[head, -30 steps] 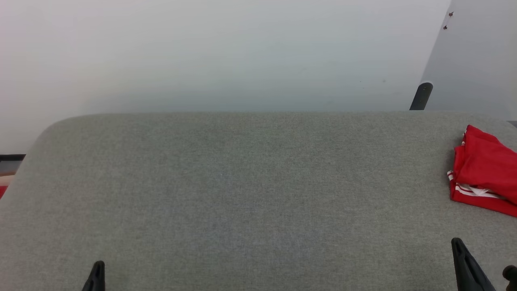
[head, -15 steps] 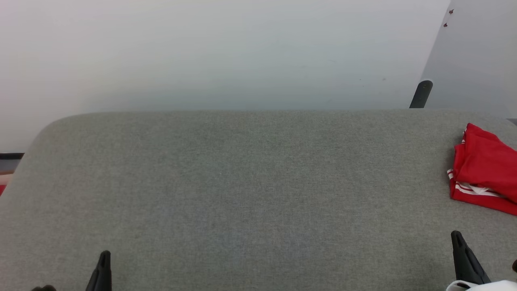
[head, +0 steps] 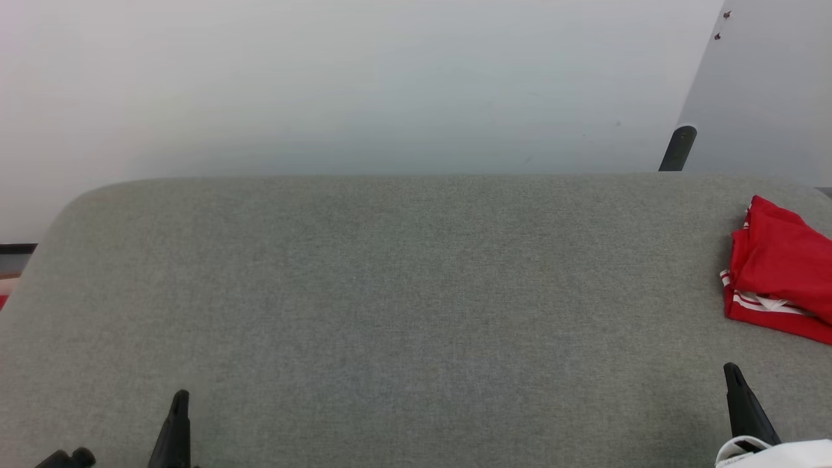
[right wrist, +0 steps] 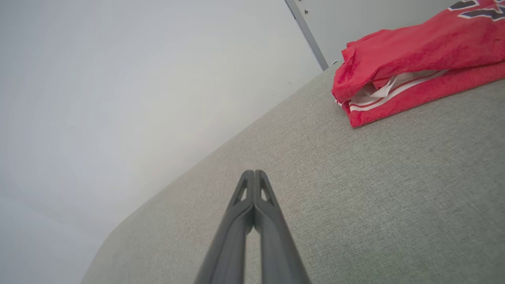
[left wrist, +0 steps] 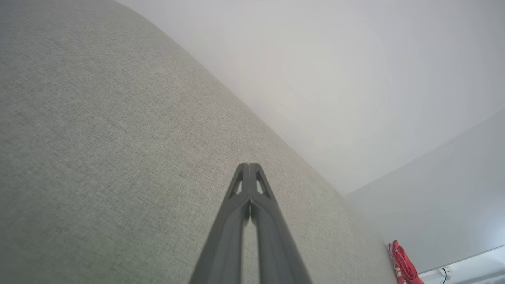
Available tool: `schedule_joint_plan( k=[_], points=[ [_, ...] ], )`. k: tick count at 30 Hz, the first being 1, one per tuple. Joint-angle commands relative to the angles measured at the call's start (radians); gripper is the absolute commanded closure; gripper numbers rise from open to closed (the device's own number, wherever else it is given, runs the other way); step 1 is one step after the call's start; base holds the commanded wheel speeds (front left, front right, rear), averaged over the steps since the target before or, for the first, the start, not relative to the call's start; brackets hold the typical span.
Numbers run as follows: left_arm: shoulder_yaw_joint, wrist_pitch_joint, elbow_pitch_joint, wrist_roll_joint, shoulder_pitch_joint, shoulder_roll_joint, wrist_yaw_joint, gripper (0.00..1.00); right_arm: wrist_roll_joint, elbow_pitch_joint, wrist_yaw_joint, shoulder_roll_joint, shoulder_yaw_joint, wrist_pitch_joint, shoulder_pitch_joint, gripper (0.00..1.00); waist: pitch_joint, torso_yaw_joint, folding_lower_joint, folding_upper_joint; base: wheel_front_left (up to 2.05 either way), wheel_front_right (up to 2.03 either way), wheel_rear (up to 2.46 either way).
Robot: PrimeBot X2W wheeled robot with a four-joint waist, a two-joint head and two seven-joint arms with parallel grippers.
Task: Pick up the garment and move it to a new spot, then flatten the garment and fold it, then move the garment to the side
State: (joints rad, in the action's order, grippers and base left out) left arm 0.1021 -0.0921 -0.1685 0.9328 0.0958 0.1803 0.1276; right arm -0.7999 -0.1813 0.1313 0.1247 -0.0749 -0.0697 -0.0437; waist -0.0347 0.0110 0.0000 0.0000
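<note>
grey fabric worktop (head: 390, 292) by a pale wall, the folded red garment (head: 777, 266) at its right edge, while the left end effector (head: 180, 394) and right end effector (head: 731, 369), both clenched and empty, have crept slightly forward, so the task looks finished.
</note>
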Motion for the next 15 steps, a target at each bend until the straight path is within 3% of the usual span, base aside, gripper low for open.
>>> schedule_joint_plan(
  k=[1,15],
  points=[
    [0.007,0.009,0.007,0.037,-0.028,0.001,0.002,1.0,-0.043,0.008,0.0,0.0,-0.006,0.007,0.034,1.0,0.001,0.0,0.0,0.0,0.0,0.0,0.0],
    [0.008,0.05,-0.011,0.171,-0.067,-0.026,0.002,1.0,-0.202,-0.007,0.0,-0.016,-0.014,0.044,0.06,1.0,0.007,-0.002,0.0,0.0,0.0,0.0,0.0]
  ],
)
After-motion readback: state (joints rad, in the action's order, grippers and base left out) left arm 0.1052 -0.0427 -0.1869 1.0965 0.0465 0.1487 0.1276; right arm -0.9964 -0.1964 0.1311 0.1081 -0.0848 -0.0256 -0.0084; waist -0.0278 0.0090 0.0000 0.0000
